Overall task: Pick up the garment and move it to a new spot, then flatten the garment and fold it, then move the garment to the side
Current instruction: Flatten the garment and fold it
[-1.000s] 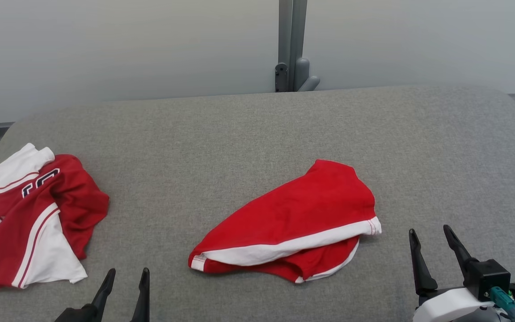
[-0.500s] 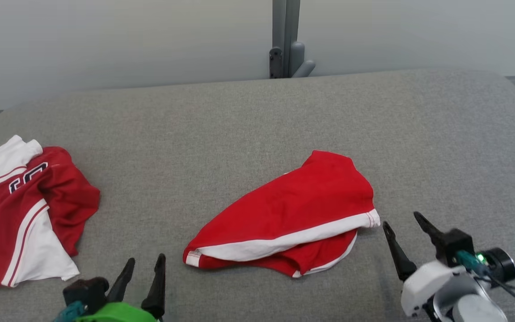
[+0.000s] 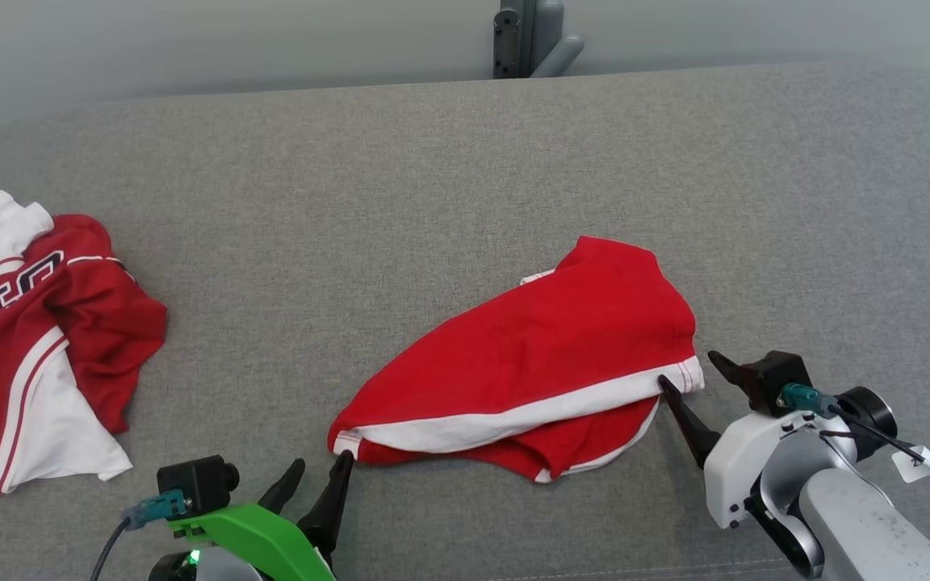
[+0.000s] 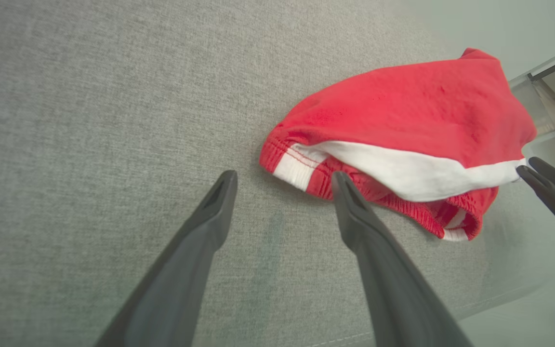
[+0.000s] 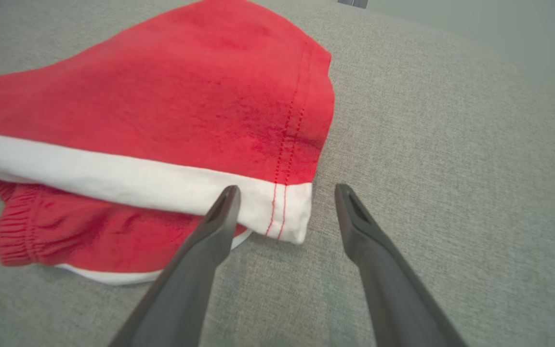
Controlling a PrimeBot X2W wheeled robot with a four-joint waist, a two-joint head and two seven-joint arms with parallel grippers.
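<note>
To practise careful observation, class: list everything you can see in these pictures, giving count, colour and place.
shorts: one, red with a white band, crumpled mid-pad
jersey: one, red and white, crumpled at the pad's left edge
pad: one, grey fabric, under both garments
post: one, grey, behind the pad's far edge
wall: one, pale, behind the pad
left jaws: one pair, dark, open, by the shorts' left end
right jaws: one pair, dark, open, by the shorts' right corner

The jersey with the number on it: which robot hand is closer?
Left. The left gripper is off the lower right of the jersey, not touching; the right gripper is far across, at the right end of the red shorts.
</note>
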